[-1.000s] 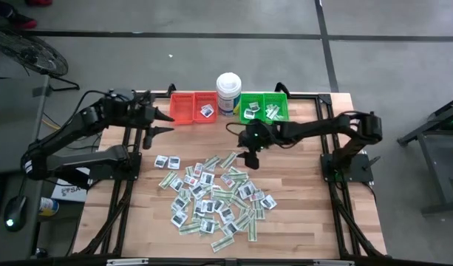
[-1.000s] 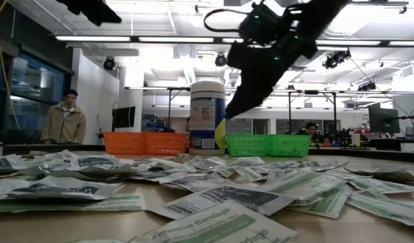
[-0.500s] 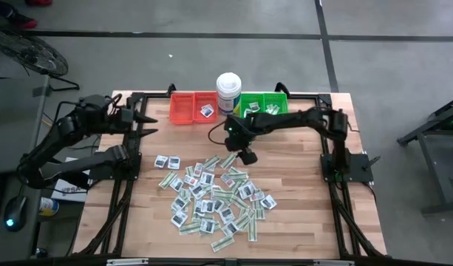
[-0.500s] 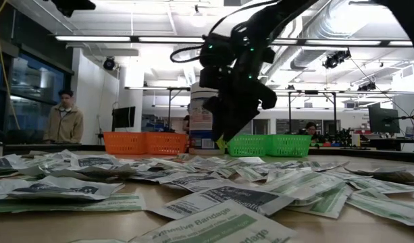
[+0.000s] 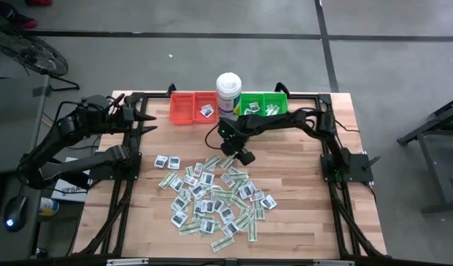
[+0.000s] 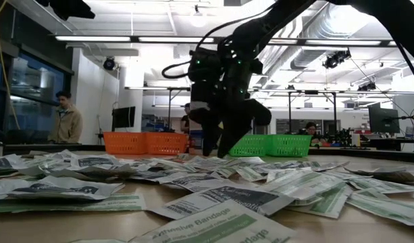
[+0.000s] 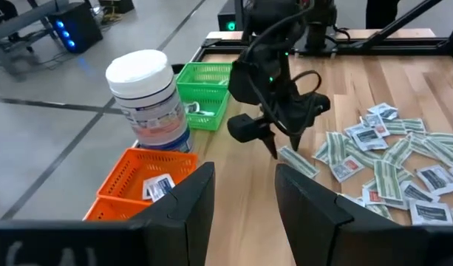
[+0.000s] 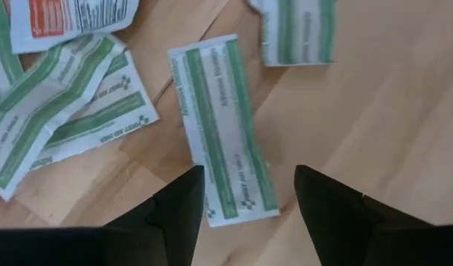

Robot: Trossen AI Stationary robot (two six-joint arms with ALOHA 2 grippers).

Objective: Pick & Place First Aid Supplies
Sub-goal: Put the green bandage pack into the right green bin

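The first aid supplies (image 5: 215,196) lie as a loose pile of white square packets and green-and-white strips in the middle of the table. My right gripper (image 5: 239,156) hangs open just over the pile's far edge, pointing steeply down. One green-and-white strip (image 8: 225,129) lies flat on the wood, its near end between the two fingertips (image 8: 248,203); I cannot tell whether they touch it. My left gripper (image 5: 146,120) is raised at the table's far left, open (image 7: 244,207) with nothing between its fingers.
At the far edge stand a red bin (image 5: 193,107) with two packets in it, a tall white tub (image 5: 228,92) and a green bin (image 5: 264,106) with a few packets. Bare wood lies to the right of the pile. People stand in the room behind the table.
My right gripper has sunk to the pile's far edge, its wrist rolling and tipping more steeply down. My left gripper has drawn back toward the table's left edge and has kept still since.
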